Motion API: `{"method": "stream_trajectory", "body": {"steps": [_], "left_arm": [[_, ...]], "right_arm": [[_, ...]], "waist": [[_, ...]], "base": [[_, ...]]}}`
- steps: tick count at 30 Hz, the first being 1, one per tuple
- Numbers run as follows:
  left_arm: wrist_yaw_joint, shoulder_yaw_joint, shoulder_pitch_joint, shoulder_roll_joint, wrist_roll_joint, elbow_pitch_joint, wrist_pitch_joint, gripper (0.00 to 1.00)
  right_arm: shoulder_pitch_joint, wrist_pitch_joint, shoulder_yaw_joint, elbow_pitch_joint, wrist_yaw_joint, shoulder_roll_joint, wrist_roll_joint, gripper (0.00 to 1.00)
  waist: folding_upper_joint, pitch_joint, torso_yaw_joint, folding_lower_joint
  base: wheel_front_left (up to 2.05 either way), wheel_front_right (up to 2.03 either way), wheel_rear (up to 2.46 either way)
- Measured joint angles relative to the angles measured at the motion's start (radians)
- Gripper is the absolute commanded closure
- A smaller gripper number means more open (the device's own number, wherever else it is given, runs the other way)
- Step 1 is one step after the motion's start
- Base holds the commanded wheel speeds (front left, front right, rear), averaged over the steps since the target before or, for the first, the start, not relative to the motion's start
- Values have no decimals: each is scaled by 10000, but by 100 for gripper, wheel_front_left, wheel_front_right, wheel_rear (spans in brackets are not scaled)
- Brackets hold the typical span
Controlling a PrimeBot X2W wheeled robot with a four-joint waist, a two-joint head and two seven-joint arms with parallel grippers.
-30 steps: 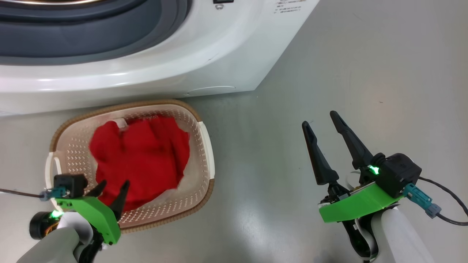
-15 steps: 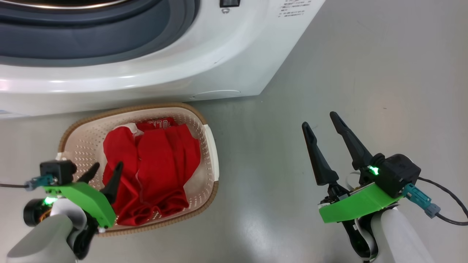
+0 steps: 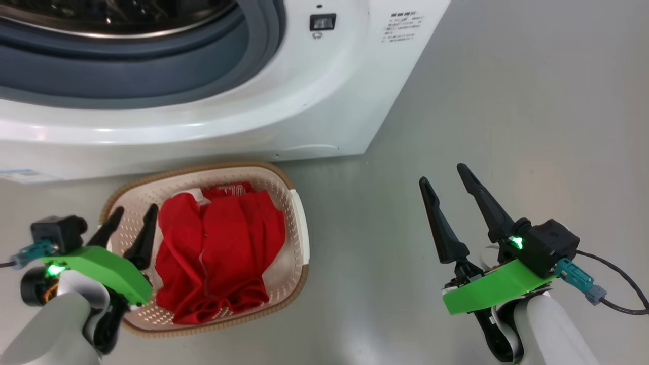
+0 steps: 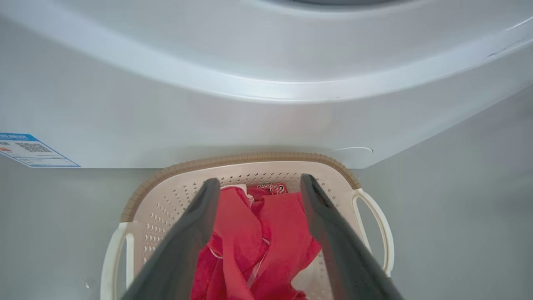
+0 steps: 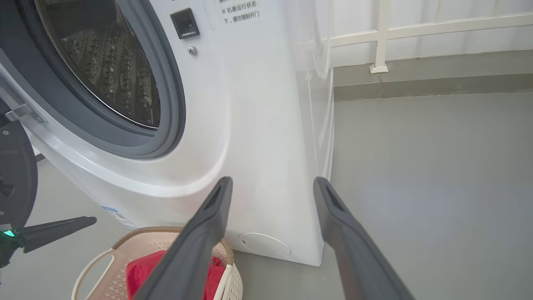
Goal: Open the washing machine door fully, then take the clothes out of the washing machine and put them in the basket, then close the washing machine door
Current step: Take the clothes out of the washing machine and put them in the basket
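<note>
The red clothes [image 3: 223, 248] lie heaped in the cream basket [image 3: 228, 166] on the floor in front of the white washing machine [image 3: 253, 121]. My left gripper [image 3: 137, 208] hangs open and holds nothing, over the basket's left rim beside the clothes. The left wrist view looks past my left gripper [image 4: 259, 179] at the clothes [image 4: 266, 233] in the basket [image 4: 250, 158]. My right gripper [image 3: 442, 173] stands open over bare floor, well right of the basket. In the right wrist view the steel drum [image 5: 108, 75] is exposed, and the door's black rim [image 5: 12, 179] shows swung open at the left edge.
A grey rubber ring [image 3: 152, 66] frames the drum opening. A blue label [image 4: 33, 148] sits low on the machine's front. Grey floor [image 3: 507, 101] spreads to the right, with a white railing [image 5: 381, 37] beyond it.
The head camera has tilted up, showing more of the machine. My left gripper has drawn left off the clothes to the basket's left rim. The clothes have settled. The right arm has risen slightly.
</note>
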Motion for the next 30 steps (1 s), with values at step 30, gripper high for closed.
{"method": "stream_trajectory", "body": {"steps": [30], "left_arm": [[0, 5404, 4479, -941, 4403, -4215, 0, 0]], "right_arm": [[1734, 0, -759, 336, 0, -67, -65, 0]], "waist": [[0, -2796, 415, 0]], "base": [[0, 0, 0]]}}
